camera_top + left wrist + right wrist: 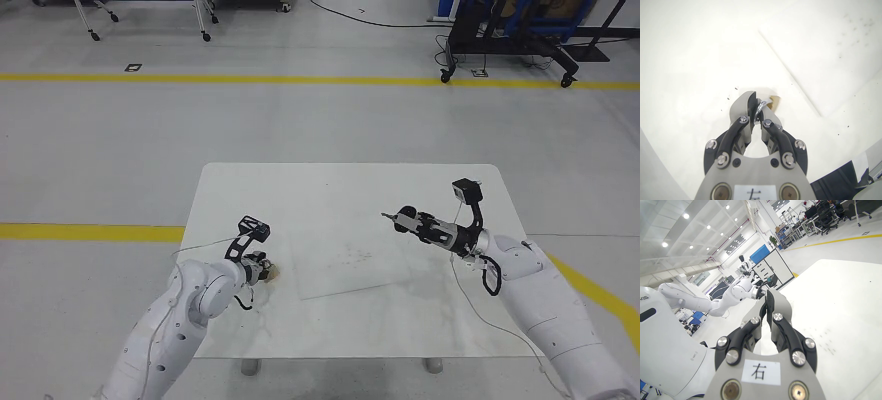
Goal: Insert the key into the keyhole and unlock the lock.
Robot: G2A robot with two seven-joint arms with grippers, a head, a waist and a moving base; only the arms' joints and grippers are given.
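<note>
A small padlock lies low over the table's front left. Its brass body pokes out past my left gripper, which is shut on the padlock's silver shackle. My right gripper hangs above the table's right half with its pads pressed together. From its tip a thin metal key sticks out toward the left. In the right wrist view the fingers hide the key. The two grippers are well apart.
The white table carries a thin pale mat in its middle, its corner close to the padlock. Small dark specks mark the mat. The table's left edge runs to the left of the left gripper.
</note>
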